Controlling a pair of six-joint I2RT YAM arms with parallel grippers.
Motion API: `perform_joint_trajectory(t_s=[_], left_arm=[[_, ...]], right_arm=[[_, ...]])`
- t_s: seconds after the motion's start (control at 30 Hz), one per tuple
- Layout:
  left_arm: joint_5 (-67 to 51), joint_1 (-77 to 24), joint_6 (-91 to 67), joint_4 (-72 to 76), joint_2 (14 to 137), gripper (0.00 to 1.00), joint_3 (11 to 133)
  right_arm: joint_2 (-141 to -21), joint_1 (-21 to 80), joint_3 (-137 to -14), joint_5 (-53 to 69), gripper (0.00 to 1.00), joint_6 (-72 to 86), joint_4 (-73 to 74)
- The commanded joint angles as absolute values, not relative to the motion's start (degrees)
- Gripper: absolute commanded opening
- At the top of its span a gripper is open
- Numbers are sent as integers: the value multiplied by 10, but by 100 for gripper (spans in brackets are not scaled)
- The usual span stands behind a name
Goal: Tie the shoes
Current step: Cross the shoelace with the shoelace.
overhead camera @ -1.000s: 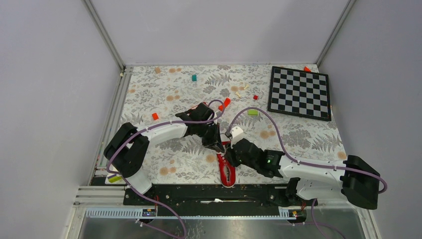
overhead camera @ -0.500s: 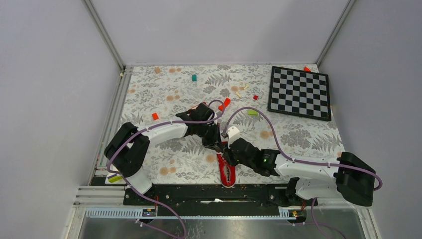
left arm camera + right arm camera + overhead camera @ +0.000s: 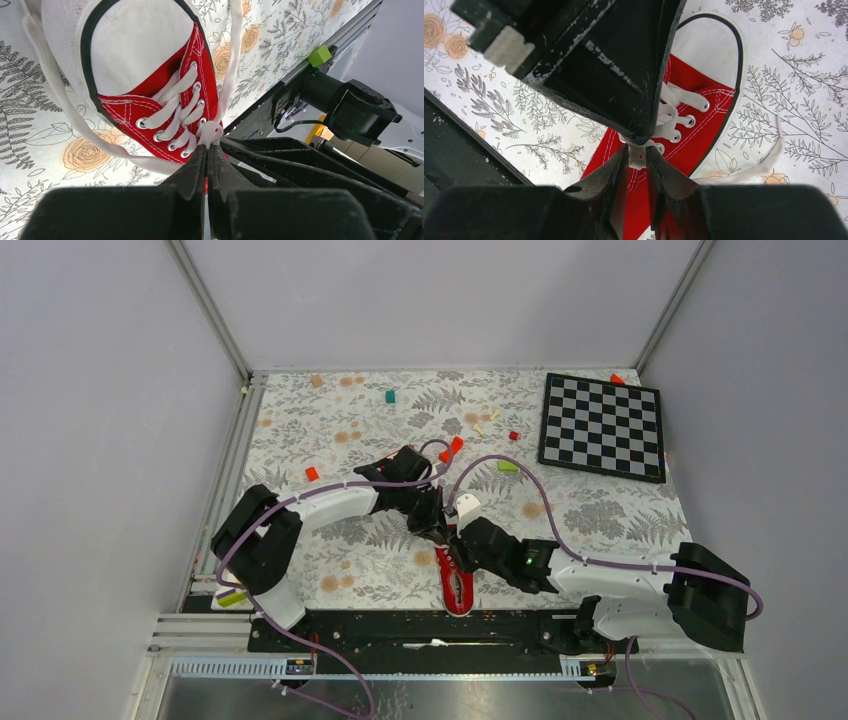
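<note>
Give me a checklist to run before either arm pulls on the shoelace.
1. Left pincer gripping the laces: ok, shut on them by the top eyelets.
2. Right pincer gripping: not yet, part open around the lace.
3. Room between pincers: not ok, both tips crowd the same spot.
4. Sneaker sole-down on the table: ok.
5. Slack strands free: ok, they trail on the table beside the sneaker.
6. Bow formed: cannot tell, the tips hide it.

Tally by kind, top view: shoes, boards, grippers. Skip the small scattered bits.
sneaker: 1
chessboard: 1
grippers: 2 (left gripper, shut on the laces; right gripper, part open around them)
Total: 4
</note>
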State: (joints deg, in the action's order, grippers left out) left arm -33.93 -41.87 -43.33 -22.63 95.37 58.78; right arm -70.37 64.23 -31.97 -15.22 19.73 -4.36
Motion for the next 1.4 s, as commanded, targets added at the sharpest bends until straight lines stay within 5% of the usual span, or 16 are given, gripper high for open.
perform_joint_trajectory(t_s=[0.0,0.27,0.47,1.37], left_arm=[[-355,-416,-429,-212,954,0,611],[-356,-416,-430,-211,953,0,608],[-355,-416,-429,-210,953,0,608],[-333,-416,-428,-198,970,0,607]], right_arm=[[-707,634,-334,-184,26,194,-69],[-720,625,-331,-181,22,201,-73],[-711,624,-323,-187,0,208,-77],[-652,623,-330,-106,0,222,-15]])
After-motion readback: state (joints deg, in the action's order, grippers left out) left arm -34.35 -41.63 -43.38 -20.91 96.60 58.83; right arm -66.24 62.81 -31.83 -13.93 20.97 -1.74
